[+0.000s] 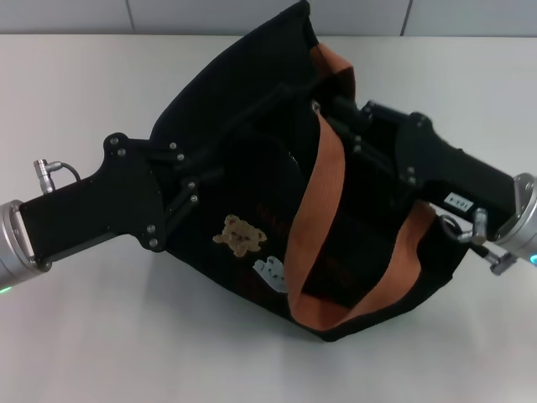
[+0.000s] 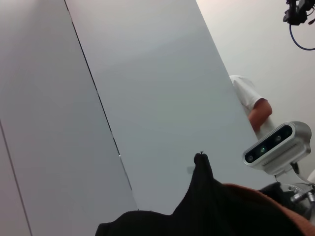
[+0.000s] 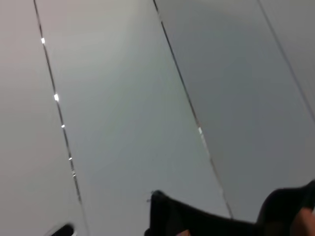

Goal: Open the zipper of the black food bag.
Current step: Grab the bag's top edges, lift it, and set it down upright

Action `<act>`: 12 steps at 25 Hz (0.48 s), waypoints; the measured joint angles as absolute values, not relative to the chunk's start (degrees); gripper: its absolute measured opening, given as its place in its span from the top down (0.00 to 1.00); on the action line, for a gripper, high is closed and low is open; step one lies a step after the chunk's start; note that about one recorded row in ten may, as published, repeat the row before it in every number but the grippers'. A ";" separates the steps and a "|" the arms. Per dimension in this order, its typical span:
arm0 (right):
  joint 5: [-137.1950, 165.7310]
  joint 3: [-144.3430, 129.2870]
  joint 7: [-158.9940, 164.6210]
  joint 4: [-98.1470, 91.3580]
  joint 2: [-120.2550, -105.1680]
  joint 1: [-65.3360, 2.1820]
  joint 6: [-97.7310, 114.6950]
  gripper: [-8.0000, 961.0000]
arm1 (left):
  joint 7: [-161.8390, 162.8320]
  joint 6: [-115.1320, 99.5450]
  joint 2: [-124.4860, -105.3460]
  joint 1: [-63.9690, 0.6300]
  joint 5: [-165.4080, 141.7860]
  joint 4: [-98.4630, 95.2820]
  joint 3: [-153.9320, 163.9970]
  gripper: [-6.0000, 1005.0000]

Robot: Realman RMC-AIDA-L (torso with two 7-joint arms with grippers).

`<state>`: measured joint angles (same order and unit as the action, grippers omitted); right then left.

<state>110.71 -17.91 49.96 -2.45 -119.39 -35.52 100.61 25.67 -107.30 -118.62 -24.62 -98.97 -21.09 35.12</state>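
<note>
Black fabric is filling the middle of the head view: the black food bag (image 1: 252,193) is lying tilted on the white table (image 1: 75,84), bear patch (image 1: 240,234) and pale grey patch (image 1: 270,274) facing up, orange-brown handle (image 1: 323,218) looping across it. The left gripper (image 1: 220,172) is reaching in from the left, its fingers pressing into the bag's near side, though I cannot tell whether they are clenched on cloth or merely resting. The right gripper (image 1: 329,109) is coming in from the right, buried by the handle's root at the upper edge, and its grip is likewise impossible to read. The zipper itself I cannot make out with any certainty, nor its pull tab. Both wrist cameras are staring at wall panels over a dark fabric edge. The risk, as I judge it: black on black, so fingers may be pinching fabric or handle rather than the tab, and pulling would drag the whole limp bag instead of parting the track.
</note>
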 joint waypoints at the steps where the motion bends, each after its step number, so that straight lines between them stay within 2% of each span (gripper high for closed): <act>1: 110.71 -18.43 50.08 -2.36 -119.42 -35.51 100.61 0.62 | 25.67 -107.30 -118.61 -24.66 -98.98 -21.16 35.15 0.90; 12: 110.74 -19.35 50.23 -0.01 -119.80 -35.68 96.06 0.63 | 24.49 -108.06 -118.61 -24.73 -99.10 -21.35 35.78 0.90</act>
